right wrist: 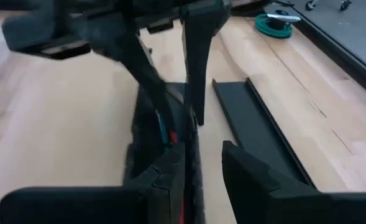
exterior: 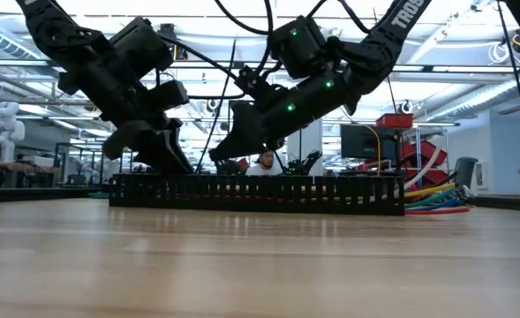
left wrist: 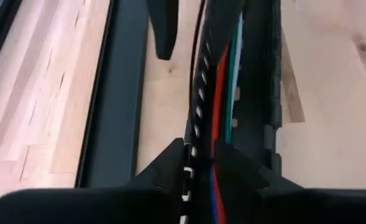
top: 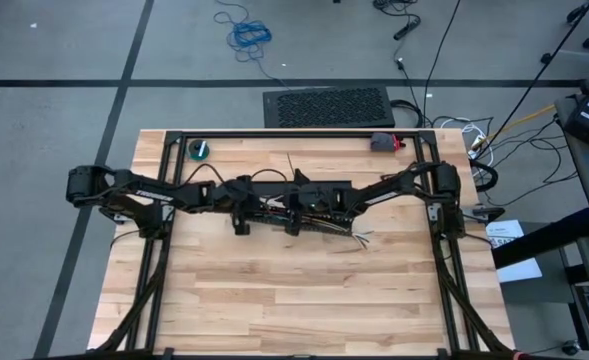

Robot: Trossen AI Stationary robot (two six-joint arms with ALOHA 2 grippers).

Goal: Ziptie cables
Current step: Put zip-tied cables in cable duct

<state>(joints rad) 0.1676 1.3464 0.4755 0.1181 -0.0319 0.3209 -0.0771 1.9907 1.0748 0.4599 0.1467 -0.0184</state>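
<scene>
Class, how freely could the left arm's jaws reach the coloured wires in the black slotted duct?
Probably freely: the left gripper is already right by the red, green and blue wires in the open-topped duct.

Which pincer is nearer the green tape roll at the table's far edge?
Left. The left pincer is over the black duct's left end, toward the green tape roll. The right pincer works mid-duct, farther off.

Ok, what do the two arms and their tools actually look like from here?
Both arms are dark, near-black, built of blocky jointed segments. The right arm carries small green indicator lights and white lettering near its upper link, with black cables looping above it. The left arm is the same dark build. Each tool, left tool and right tool, has two dark, wedge-shaped fingers.
</scene>
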